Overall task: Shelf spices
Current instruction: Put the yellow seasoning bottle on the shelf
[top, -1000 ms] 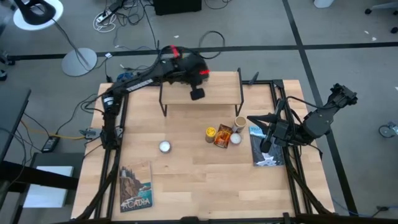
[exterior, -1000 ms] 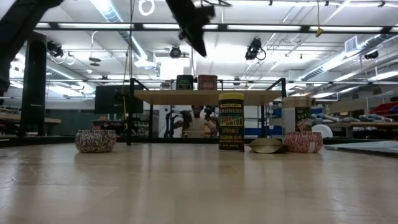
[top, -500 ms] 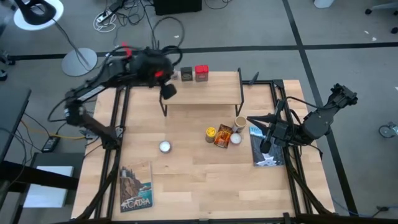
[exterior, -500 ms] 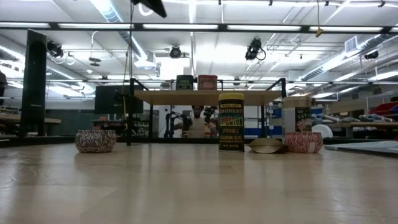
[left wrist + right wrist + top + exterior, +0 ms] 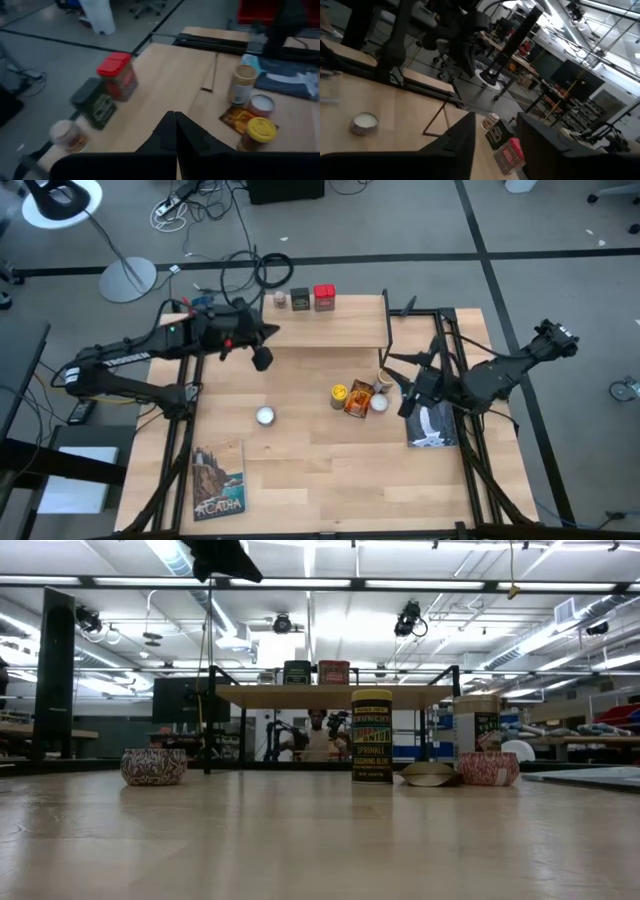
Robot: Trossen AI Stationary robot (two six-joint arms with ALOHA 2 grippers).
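The shelf [image 5: 330, 325] stands at the table's far edge. On its left part are a small pale-capped jar [image 5: 281, 299], a dark tin [image 5: 300, 299] and a red tin [image 5: 323, 297]. In front of it on the table stand the yellow-lidded dark jar [image 5: 339, 394], the orange packet [image 5: 357, 400], the tan jar [image 5: 386, 377] and another small pale-capped jar [image 5: 378, 403]. My left gripper [image 5: 262, 358] hangs shut and empty off the shelf's left front corner. My right gripper [image 5: 400, 392] is open and empty just right of the table group.
A small patterned pot with a white top stands left of the table group, and the low view shows a second patterned pot at the right. One picture book [image 5: 219, 480] lies near the left front corner, another [image 5: 432, 423] under my right arm.
My left gripper has drawn back from above the shelf toward the table's left edge and then come nearer, ending off the shelf's left front corner. The tins stay on the shelf. My right gripper has moved a little toward the table's left, closer to the spice group.
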